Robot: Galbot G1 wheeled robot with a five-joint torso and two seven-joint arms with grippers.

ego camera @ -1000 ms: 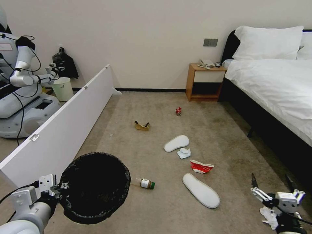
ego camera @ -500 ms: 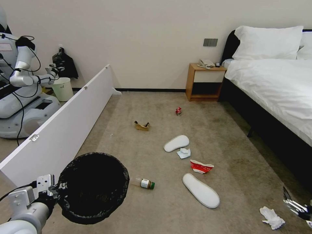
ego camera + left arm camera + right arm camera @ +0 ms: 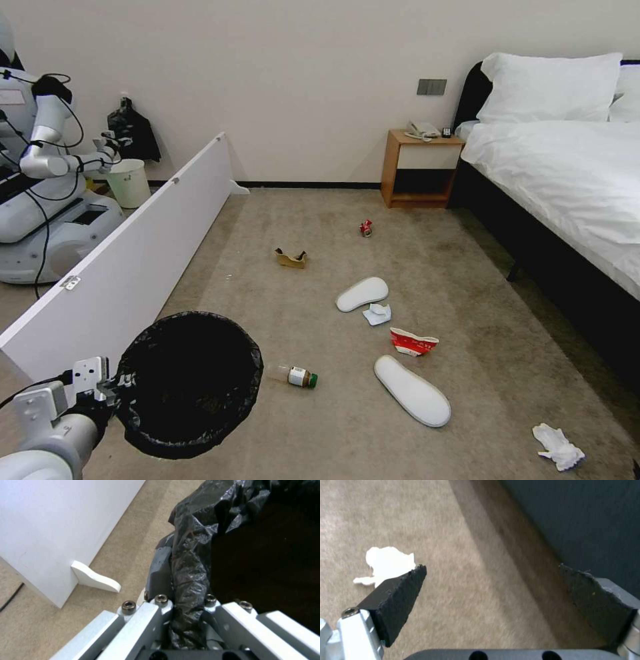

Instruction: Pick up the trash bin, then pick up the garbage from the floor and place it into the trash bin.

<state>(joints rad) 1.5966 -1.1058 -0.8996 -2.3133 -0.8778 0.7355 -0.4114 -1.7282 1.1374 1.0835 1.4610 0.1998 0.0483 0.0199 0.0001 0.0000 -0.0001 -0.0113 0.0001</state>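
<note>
Already your left pincer [image 3: 112, 387] pinches the rim of the trash bin [image 3: 190, 383] in the head view, the bin hanging just beside it, so the first step looks done and collecting is in hand. Beyond the bin lie the bottle [image 3: 293, 375], two slippers [image 3: 411, 399], a red-white carton [image 3: 413, 342] and, well apart, a white tissue [image 3: 559, 447]. From the left wrist, the black bag [image 3: 190, 575] is squeezed between the jaws; the bin's white wall is hidden. From the right wrist, your right pincer [image 3: 493, 590] is spread wide and empty above the carpet, the tissue [image 3: 386, 563] just beyond one fingertip [image 3: 403, 590]; next you'd need to centre and descend.
</note>
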